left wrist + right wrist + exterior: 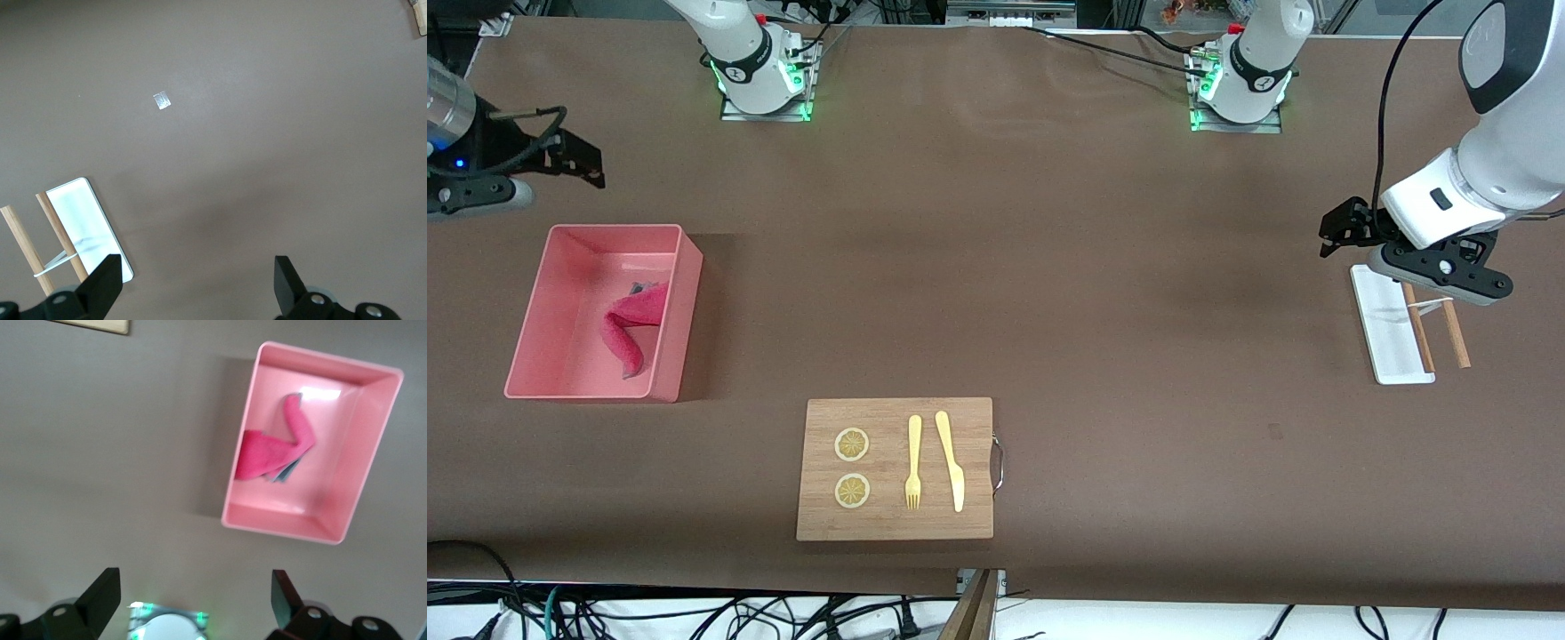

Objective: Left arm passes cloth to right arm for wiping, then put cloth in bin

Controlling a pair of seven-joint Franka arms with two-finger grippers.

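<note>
At the right arm's end of the tabletop: the right gripper (583, 169) is hanging in the air just off the bin's farther rim, over bare tabletop (996, 267), its fingers (100, 597) spread wide and holding nothing.
Bin: the bin (529, 293) is sitting on the tabletop, upright, its low pink walls unobstructed in both the front and right wrist views.
Cloth: the cloth (630, 324) is lying crumpled inside the bin, against the wall toward the middle of the tabletop, with a bit of grey edge showing; nothing is touching it.
Middle, nearer the front camera: a wooden cutting board (894, 524) is carrying two lemon slices (852, 444), a fork (913, 462) and a knife (951, 460), all well apart from the bin.
Left arm's end: the left gripper (1352, 233) is hovering over a small white board (1383, 342) with two wooden legs along one side; its fingers (107, 287) are standing wide apart and empty, and this arm is waiting.
Step in hand: judging by the cloth in the bin and the empty right gripper, the final drop looks done, so the task is sitting at its very end.
Next move: probably only clearing the right arm up and away from the bin without brushing its rim; no further grasp seems to be needed.
</note>
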